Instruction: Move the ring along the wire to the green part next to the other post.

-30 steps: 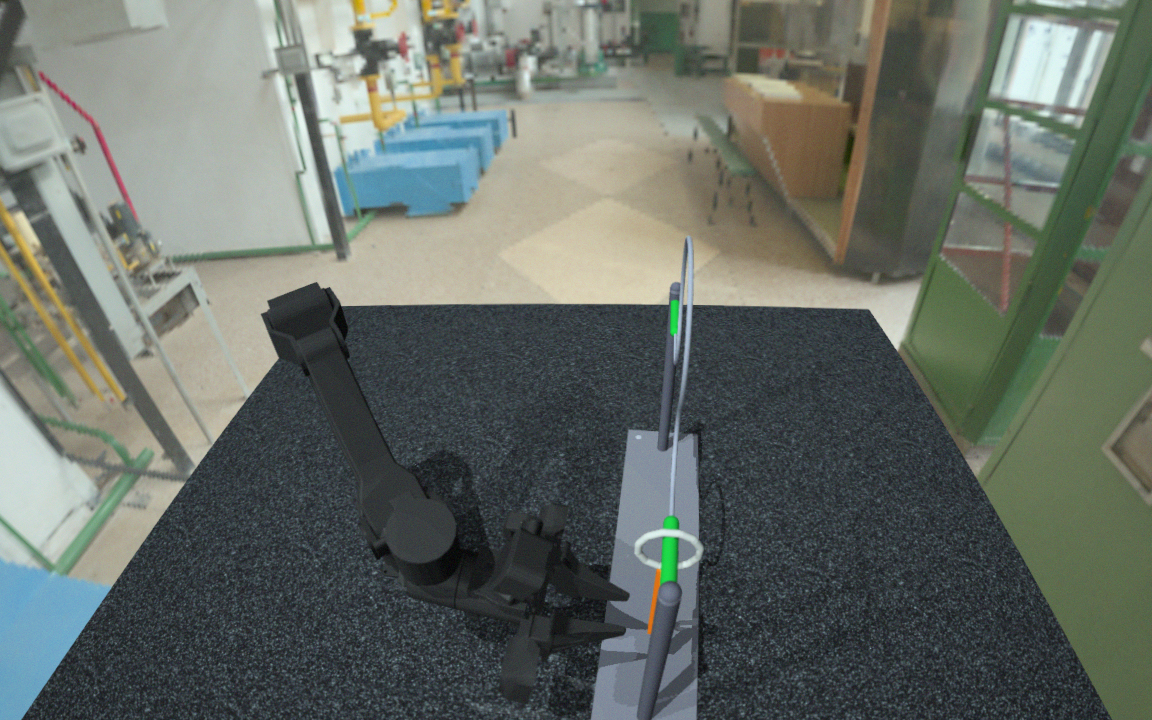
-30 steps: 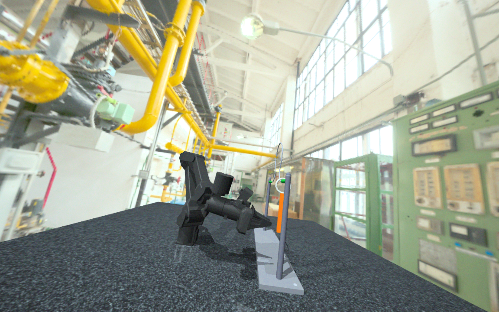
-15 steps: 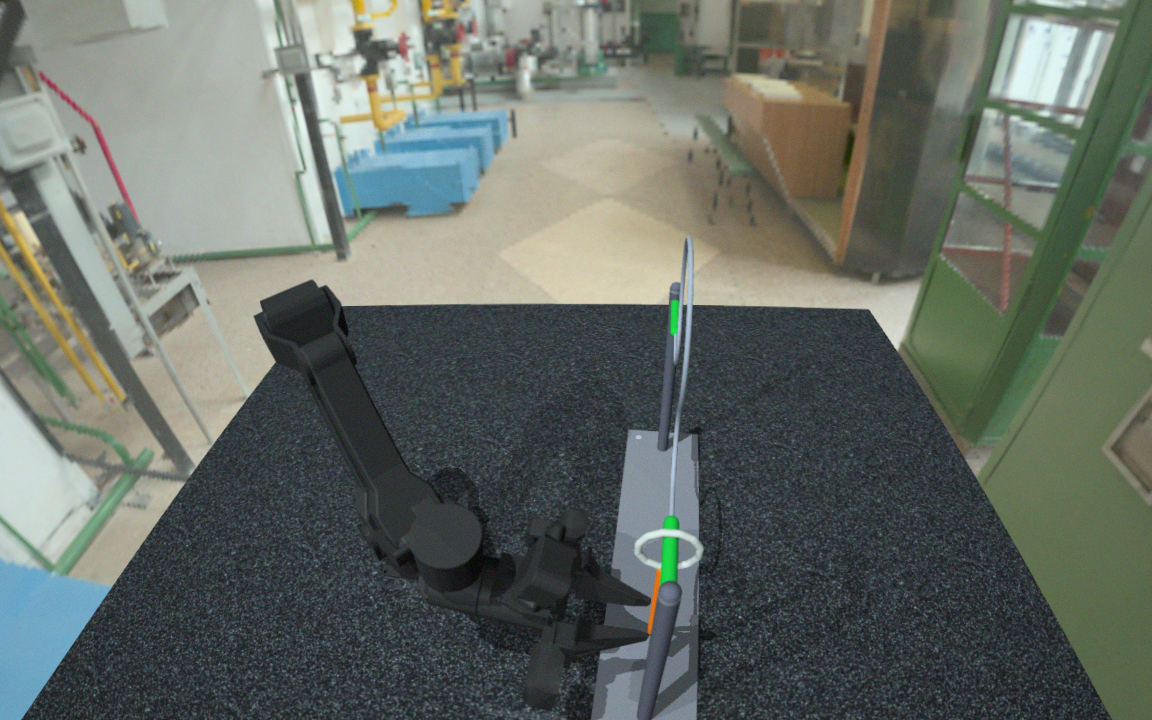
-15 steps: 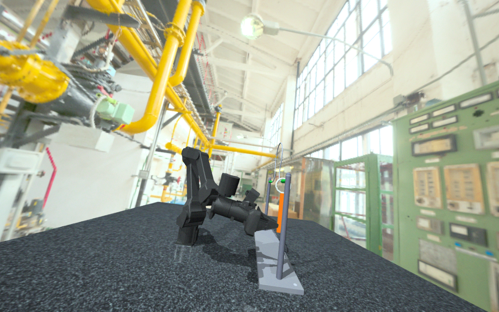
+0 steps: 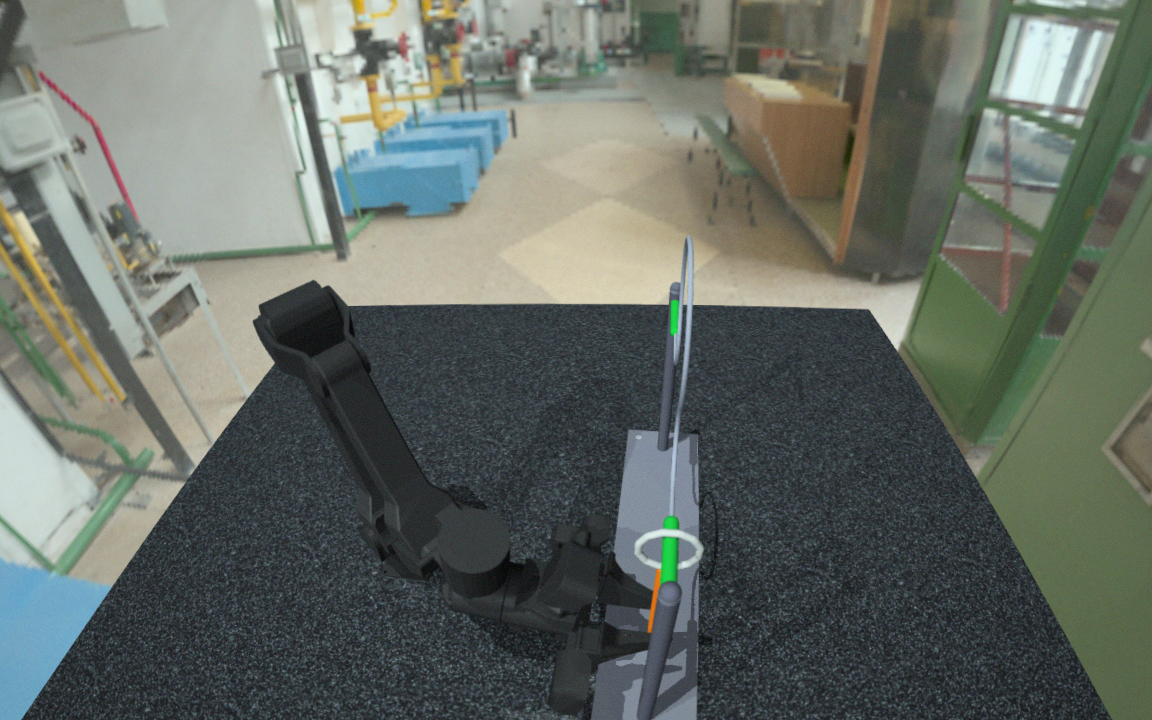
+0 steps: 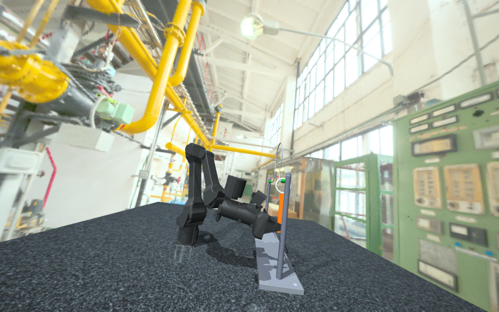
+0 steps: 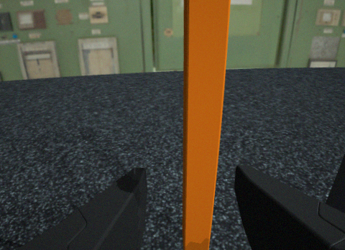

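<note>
The white ring hangs around the near green part of the wire, beside the near post. Its orange handle hangs straight down. My gripper is partly open, its fingers on either side of the handle's lower part. The wrist view shows a gap on both sides, narrower on the right. The wire is outside the wrist view. The near post partly hides the fingertips in the exterior view.
The thin grey wire rises in a tall loop towards the far green part at the far post. Both posts stand on a grey base plate.
</note>
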Robot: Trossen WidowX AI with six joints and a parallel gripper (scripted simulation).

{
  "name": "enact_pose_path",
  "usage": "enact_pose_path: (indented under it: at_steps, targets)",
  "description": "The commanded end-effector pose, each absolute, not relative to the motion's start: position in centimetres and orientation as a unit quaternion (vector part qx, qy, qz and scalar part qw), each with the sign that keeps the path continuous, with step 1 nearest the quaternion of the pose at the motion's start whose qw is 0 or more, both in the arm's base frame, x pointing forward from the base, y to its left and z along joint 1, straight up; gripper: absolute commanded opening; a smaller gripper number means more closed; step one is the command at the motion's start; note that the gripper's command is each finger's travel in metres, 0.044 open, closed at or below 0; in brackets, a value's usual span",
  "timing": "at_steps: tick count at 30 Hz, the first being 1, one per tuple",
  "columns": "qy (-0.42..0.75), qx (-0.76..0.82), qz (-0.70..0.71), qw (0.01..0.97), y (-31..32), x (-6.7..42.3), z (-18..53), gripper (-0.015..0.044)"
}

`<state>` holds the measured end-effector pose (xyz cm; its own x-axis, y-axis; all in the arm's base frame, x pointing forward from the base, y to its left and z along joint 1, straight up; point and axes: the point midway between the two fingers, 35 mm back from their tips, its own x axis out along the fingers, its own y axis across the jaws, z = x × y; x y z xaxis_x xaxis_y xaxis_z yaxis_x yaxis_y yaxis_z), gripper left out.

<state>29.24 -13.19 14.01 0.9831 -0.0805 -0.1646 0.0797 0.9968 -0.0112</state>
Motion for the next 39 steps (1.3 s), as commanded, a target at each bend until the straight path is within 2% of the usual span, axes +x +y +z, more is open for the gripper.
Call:
enact_pose_path:
  at_steps: [1, 11, 39]
  targets:
    - [0.081, -0.001, -0.043, 0.996, -13.4, 30.0, 14.0, 0.0160]
    - [0.080, -0.001, -0.043, 0.996, -13.3, 31.4, 13.5, 0.0160]
    - [0.080, -0.001, -0.043, 0.996, -13.3, 31.5, 13.5, 0.0160]
